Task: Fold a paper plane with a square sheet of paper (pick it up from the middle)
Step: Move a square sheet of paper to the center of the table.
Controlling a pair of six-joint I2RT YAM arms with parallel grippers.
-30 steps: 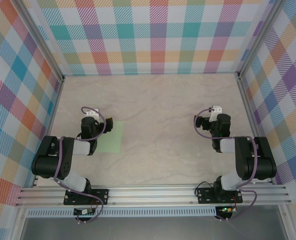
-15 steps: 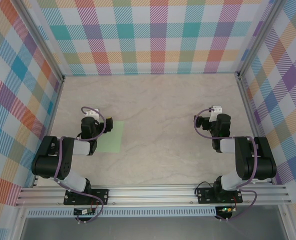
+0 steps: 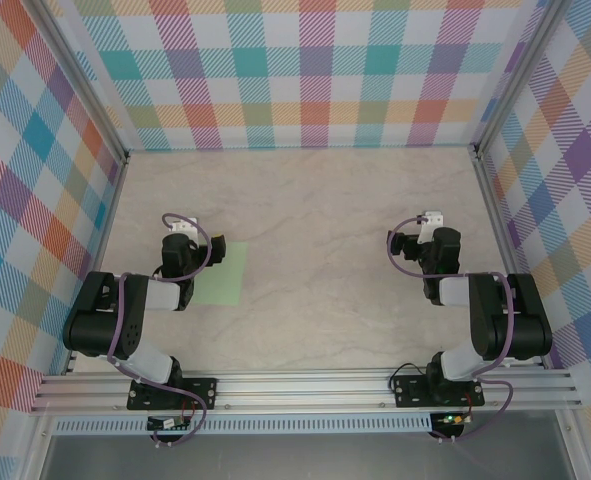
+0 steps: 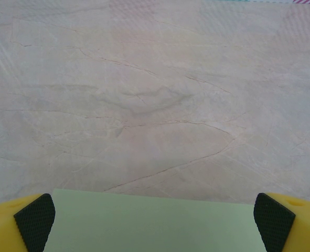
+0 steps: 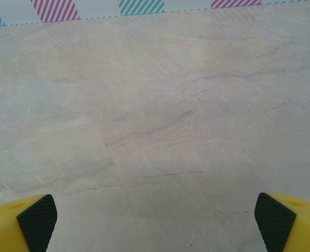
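Left gripper (image 4: 155,220): jaws spread wide, nothing between them. Both black pads (image 4: 35,220) sit at the bottom corners of the left wrist view, on yellow fingers.

Square sheet of paper (image 3: 225,275): pale green, flat on the table (image 3: 315,210), unfolded, no crease visible.

Left wrist view: the sheet's far edge runs almost straight across between the two pads and spans nearly the full gap. Bare marbled tabletop lies beyond it. Can't tell from this view whether the fingers touch the paper or hang above it.

Top view: the left arm's wrist and forearm cover the left part of the sheet. The right strip and the near right corner stick out from under the arm. The sheet lies on the left side of the table, towards the near half. Fingertip height can't be read here either, since the wrist body hides them.

Right gripper (image 5: 156,220): also wide open, holding nothing. Its wrist view shows veined tabletop ahead and a thin band of checked wall (image 5: 144,8) along the top edge. In the top view the right arm sits folded on the right side, well apart from the sheet.
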